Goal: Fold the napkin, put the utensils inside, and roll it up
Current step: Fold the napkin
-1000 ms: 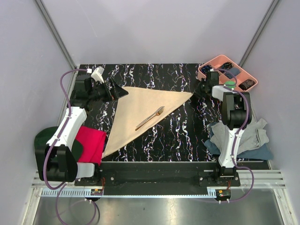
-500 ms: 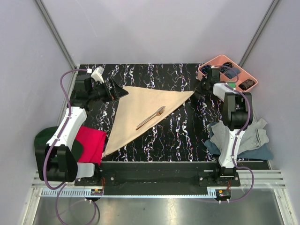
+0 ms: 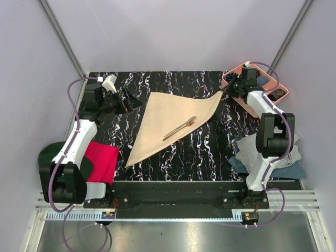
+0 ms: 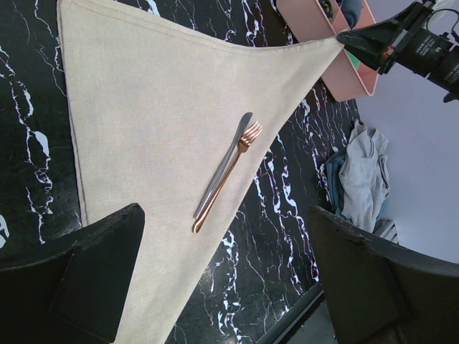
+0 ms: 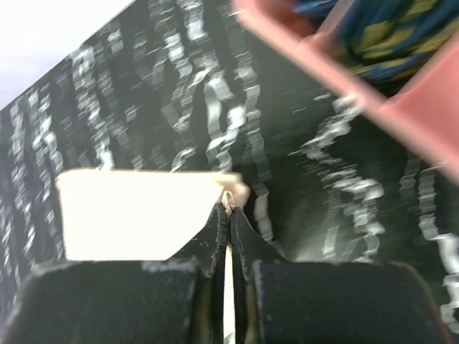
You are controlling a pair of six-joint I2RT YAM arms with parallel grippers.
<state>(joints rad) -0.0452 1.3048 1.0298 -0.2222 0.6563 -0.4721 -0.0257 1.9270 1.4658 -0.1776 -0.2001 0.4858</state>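
The beige napkin [image 3: 165,118] lies folded into a triangle on the black marble table. A bronze fork and knife, the utensils [image 3: 180,128], lie side by side on its middle. My right gripper [image 3: 226,93] is shut on the napkin's right corner and holds it slightly raised. The right wrist view shows the gripper [image 5: 229,204] pinching the cloth [image 5: 136,211] at its tip. My left gripper [image 3: 134,101] stands open just left of the napkin's far left corner, apart from it. In the left wrist view its wide jaws [image 4: 226,287] frame the napkin [image 4: 158,107] and utensils [image 4: 226,168].
A pink tray [image 3: 234,70] of small items sits at the back right, just behind the right gripper. Grey and blue cloths [image 3: 273,157] lie by the right arm's base. A red cloth [image 3: 101,160] and a dark green thing [image 3: 52,155] lie at the left.
The right gripper closed on the napkin's right corner and pulled it right and towards the back. The napkin and the utensils slid right with it. The left arm stayed put.
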